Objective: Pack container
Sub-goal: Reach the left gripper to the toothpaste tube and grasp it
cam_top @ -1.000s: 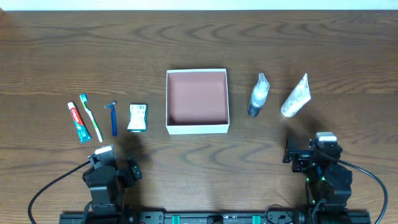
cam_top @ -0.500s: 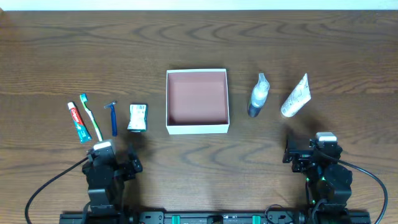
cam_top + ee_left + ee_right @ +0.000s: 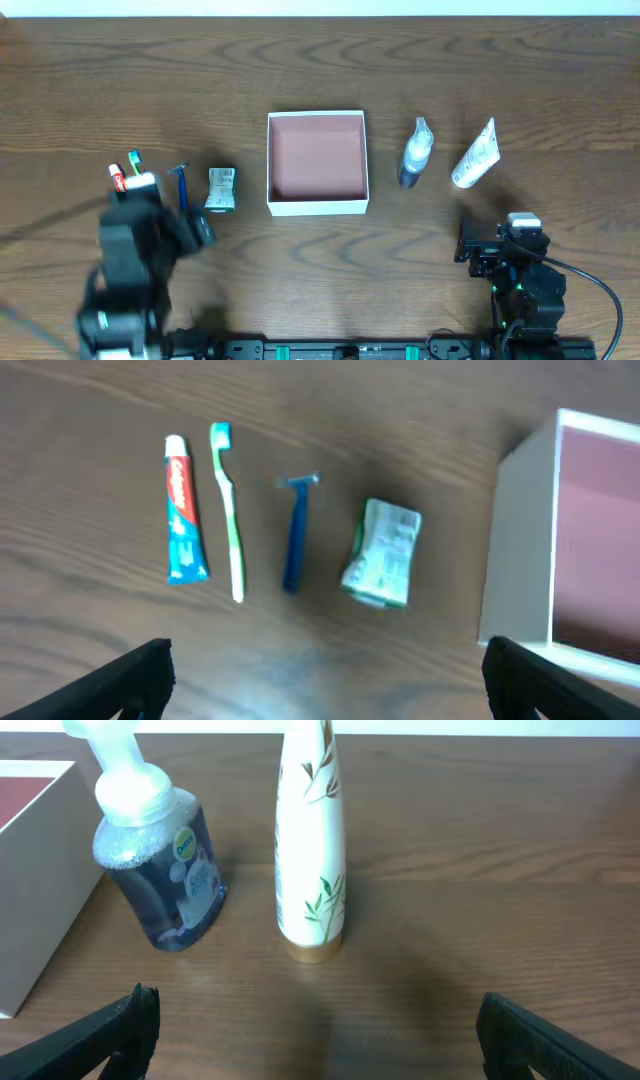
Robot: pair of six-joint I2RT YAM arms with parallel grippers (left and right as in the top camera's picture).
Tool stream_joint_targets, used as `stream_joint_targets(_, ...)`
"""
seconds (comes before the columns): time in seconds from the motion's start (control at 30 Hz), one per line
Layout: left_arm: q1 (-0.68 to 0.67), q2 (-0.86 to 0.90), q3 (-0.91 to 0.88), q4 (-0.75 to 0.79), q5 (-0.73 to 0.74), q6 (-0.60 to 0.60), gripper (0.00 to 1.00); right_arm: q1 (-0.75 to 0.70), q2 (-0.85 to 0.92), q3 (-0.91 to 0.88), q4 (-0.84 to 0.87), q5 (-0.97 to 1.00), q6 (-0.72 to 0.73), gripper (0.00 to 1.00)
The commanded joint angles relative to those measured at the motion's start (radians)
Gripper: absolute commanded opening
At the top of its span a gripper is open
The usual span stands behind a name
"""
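The container (image 3: 318, 206), a square white box with a reddish-brown inside, sits mid-table; its wall shows in the left wrist view (image 3: 520, 540). Left of it lie a toothpaste tube (image 3: 181, 510), a green toothbrush (image 3: 229, 510), a blue razor (image 3: 296, 540) and a green-white packet (image 3: 383, 552). Right of it lie a foam pump bottle (image 3: 160, 870) and a white tube (image 3: 310, 850). My left gripper (image 3: 330, 680) is open and empty, raised over the toiletries; in the overhead view (image 3: 150, 215) the arm hides most of the toothpaste and toothbrush. My right gripper (image 3: 320, 1040) is open and empty, near the front edge.
In the overhead view the razor (image 3: 182, 185) and packet (image 3: 221, 188) lie just right of my left arm. The bottle (image 3: 414, 152) and white tube (image 3: 476, 155) lie beyond my right gripper (image 3: 500, 243). The container's corner shows in the right wrist view (image 3: 40, 890).
My left arm has lifted and moved away from the front edge to the left, now over the toothpaste and toothbrush. The right arm has not moved.
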Motion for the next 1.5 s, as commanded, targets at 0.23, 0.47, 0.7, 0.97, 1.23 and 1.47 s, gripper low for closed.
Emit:
stream_joint_targets(0.23, 0.185, 0.391, 0.441, -0.024, 0.141, -0.011, 0.98, 0.006, -0.008, -0.004, 0.002, -0.007, -0.011, 0.99)
stream_joint_targets(0.47, 0.326, 0.463, 0.443, -0.040, 0.112, -0.078, 0.98, 0.006, -0.008, -0.004, 0.002, -0.007, -0.011, 0.99)
stream_joint_targets(0.7, 0.500, 0.642, 0.443, -0.056, 0.180, -0.074, 0.98, 0.006, -0.008, -0.004, 0.002, -0.007, -0.011, 0.99)
stream_joint_targets(0.97, 0.509, 0.826, 0.443, -0.051, 0.117, 0.167, 1.00, 0.006, -0.008, -0.004, 0.002, -0.007, -0.011, 0.99)
stream_joint_targets(1.23, 0.505, 0.943, 0.443, -0.003, -0.016, 0.161, 0.86, 0.006, -0.008, -0.004, 0.002, -0.007, -0.011, 0.99)
stream_joint_targets(1.47, 0.502, 1.037, 0.442, 0.048, 0.074, 0.161, 0.85, 0.006, -0.008, -0.004, 0.002, -0.007, -0.011, 0.99)
